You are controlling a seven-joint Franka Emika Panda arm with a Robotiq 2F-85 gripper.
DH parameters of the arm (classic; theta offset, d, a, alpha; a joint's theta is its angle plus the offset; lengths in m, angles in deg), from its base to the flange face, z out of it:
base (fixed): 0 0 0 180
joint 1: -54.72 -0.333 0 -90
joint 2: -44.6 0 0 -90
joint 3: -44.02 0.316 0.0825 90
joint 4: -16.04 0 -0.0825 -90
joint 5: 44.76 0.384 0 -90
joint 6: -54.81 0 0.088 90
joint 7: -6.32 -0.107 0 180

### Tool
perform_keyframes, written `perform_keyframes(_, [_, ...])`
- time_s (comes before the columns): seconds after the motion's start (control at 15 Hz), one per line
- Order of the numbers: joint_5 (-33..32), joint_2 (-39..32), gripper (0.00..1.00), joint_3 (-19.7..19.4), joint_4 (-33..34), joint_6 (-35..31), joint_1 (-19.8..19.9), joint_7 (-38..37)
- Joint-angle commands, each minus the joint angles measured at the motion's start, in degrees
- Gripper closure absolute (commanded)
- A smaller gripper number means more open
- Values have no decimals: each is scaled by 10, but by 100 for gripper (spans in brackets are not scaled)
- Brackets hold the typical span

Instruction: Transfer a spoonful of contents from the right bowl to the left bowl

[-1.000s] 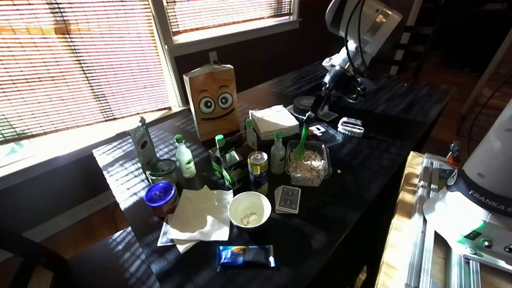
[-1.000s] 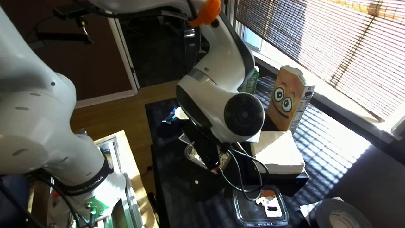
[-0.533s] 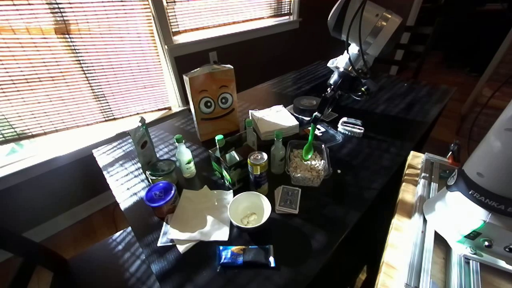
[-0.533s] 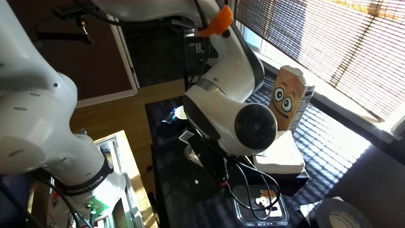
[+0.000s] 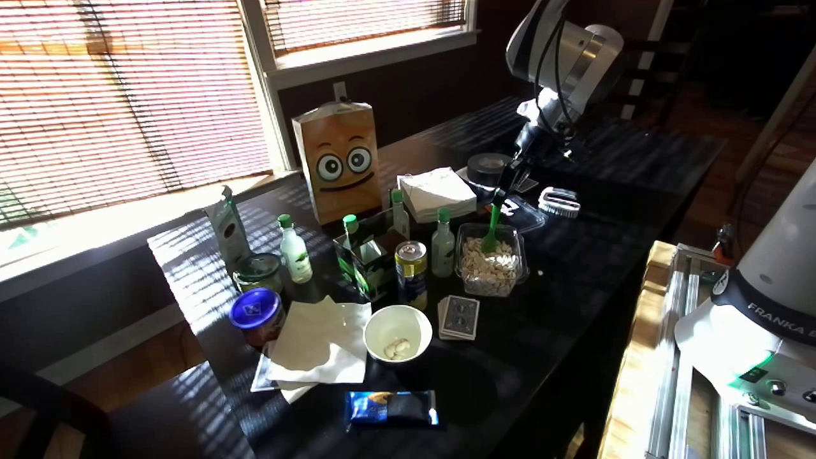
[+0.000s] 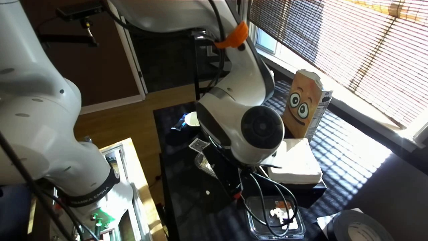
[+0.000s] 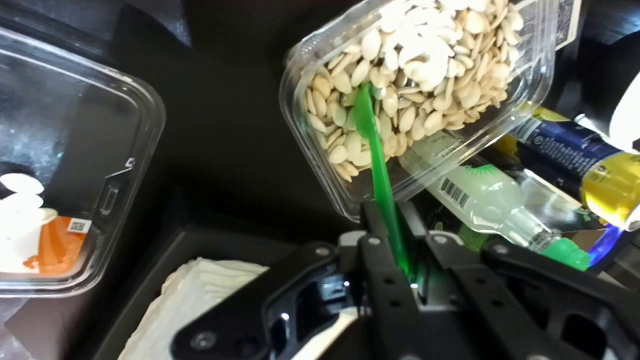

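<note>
Black gripper [image 7: 391,212] clamped on green plastic spoon [image 7: 380,170]; tip in pale seeds [image 7: 420,100], clear plastic tub [image 7: 324,165] toward robot-side edge of black tabletop [image 6: 197,214]. Lower spoon into tub, open gripper, let go.

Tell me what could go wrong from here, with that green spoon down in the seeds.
The green spoon could twist: the gripper pinches its slim handle, and the heaped seeds may push back.
Seeds might get knocked out of the clear container as the spoon is let go; a pale bit lies loose on the table.
The green-capped bottle beside the container could get knocked if the spoon swings low.
</note>
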Motion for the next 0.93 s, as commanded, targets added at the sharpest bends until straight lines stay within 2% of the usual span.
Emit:
perform_keyframes(0.0, [46, -59, 97, 23, 33, -4, -8, -10])
perform_keyframes(0.27, [53, -105, 97, 31, 64, -15, -10, -64])
perform_keyframes(0.33, [55, -108, 64, 32, 70, -20, -10, -80])
perform_keyframes(0.47, [62, -113, 57, 33, 76, -34, -8, -103])
perform_keyframes(0.6, [67, -116, 43, 30, 77, -58, -3, -119])
perform_keyframes(0.87, [133, -61, 16, 24, 40, -170, -4, -96])
